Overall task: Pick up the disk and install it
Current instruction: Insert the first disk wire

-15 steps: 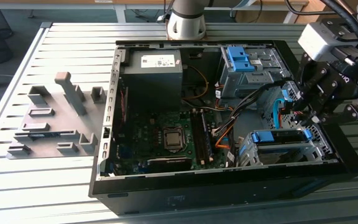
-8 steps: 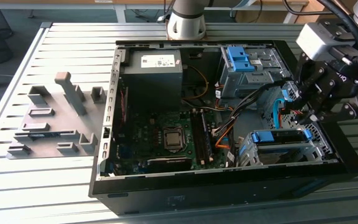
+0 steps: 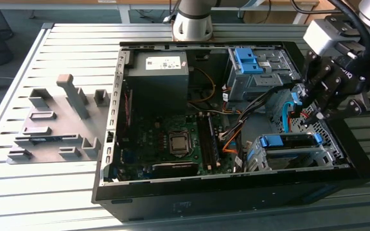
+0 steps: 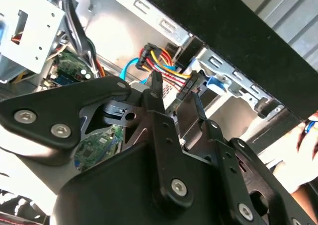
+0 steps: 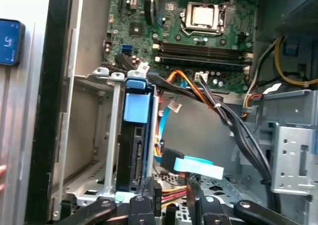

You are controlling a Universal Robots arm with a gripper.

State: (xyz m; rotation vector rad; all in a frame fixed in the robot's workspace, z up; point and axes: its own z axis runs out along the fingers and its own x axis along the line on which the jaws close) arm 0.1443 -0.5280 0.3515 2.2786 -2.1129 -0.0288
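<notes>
The disk [image 3: 286,141], a drive in a blue carrier frame, sits in the metal drive cage [image 3: 262,156] at the near right corner of the open computer case [image 3: 236,190]. In the first wrist view the disk [image 5: 135,153] stands edge-on in that cage, with its blue tab towards the motherboard. My gripper [image 3: 310,111] hangs over the case's right side, apart from the disk. Its fingers [image 5: 149,197] stand open, and in both wrist views a bundle of red and yellow wires [image 4: 166,66] with a black connector [image 4: 187,87] lies at the fingertips.
A blue flat cable [image 5: 191,165] and black cable bundles [image 5: 233,130] cross the space beside the cage. The motherboard [image 3: 172,139], a grey power-supply box [image 3: 161,72] and an upper cage with a blue bracket [image 3: 246,60] occupy the case. A grey fixture plate [image 3: 56,125] lies at the exterior view's left. A person's hand [image 4: 305,135] is near the case wall.
</notes>
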